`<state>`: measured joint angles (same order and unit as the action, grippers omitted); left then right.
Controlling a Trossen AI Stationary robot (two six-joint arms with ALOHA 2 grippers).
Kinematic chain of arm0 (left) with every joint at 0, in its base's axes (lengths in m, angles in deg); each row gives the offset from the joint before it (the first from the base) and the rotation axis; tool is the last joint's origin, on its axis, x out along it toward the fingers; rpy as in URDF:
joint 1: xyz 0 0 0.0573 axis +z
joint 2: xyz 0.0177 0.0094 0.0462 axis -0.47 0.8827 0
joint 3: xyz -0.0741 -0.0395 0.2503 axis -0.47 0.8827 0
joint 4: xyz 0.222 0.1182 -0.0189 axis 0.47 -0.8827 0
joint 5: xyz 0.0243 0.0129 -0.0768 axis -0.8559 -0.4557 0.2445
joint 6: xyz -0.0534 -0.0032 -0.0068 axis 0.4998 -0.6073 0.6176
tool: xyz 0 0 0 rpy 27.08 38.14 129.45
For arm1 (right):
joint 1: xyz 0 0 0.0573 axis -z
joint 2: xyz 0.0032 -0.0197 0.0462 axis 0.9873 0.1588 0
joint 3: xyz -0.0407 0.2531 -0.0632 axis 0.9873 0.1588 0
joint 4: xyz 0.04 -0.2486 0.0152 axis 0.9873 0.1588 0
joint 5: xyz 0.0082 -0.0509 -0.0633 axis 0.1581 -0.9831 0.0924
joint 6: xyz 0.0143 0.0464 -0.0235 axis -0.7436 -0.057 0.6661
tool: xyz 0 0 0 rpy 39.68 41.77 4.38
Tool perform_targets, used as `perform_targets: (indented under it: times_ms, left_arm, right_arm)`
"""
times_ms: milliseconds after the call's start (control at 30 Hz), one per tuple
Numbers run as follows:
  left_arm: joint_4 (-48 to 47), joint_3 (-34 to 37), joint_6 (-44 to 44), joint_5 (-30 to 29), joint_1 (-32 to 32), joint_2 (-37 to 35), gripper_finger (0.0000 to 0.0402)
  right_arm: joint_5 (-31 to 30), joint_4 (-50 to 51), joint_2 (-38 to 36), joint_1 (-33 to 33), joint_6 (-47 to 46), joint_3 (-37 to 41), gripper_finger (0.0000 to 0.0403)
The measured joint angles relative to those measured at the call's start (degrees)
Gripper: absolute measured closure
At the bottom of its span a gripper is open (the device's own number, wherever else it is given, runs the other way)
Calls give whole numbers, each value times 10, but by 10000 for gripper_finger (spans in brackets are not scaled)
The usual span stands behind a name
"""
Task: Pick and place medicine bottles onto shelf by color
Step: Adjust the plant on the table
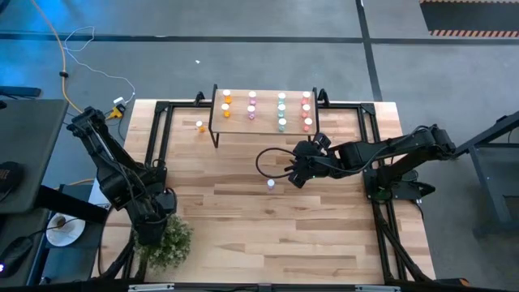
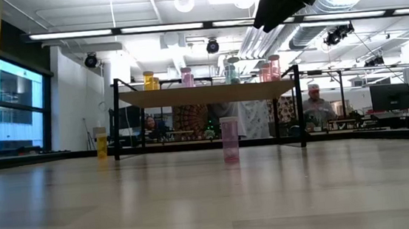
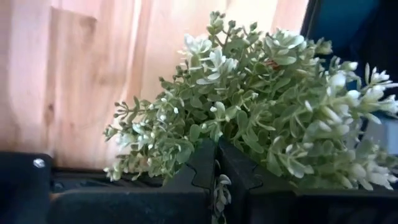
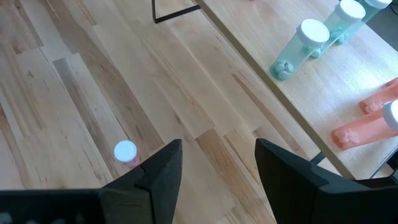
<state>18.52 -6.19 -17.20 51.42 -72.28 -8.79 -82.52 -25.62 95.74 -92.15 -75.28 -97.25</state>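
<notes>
A pink bottle (image 1: pixel 271 184) stands upright alone on the table (image 1: pixel 268 235), in front of the shelf (image 1: pixel 263 127), where the other bottles stand in 4 colour columns; 1 orange bottle (image 1: pixel 200 126) stands beside the shelf's left end. The right gripper (image 1: pixel 295 177) hovers just beside the pink bottle, jaws apart and empty. The left gripper (image 1: pixel 154 229) rests closed at a plant (image 1: pixel 169 241).

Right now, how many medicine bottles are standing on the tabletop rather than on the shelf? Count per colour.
orange medicine bottle: 1
pink medicine bottle: 1
teal medicine bottles: 0, all on the shelf
red medicine bottles: 0, all on the shelf
Total off the shelf: 2
</notes>
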Motion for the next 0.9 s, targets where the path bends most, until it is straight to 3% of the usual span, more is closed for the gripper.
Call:
perform_targets:
  times_ms: [400, 900]
  left_arm:
    - [-4, 0, 4, -17, 0, -7, 394]
    - [-3, 0, -13, -18, 31, -12, 292]
  right_arm:
    - [0, 0, 0, 0, 0, 0, 208]
    - [0, 0, 0, 0, 0, 0, 208]
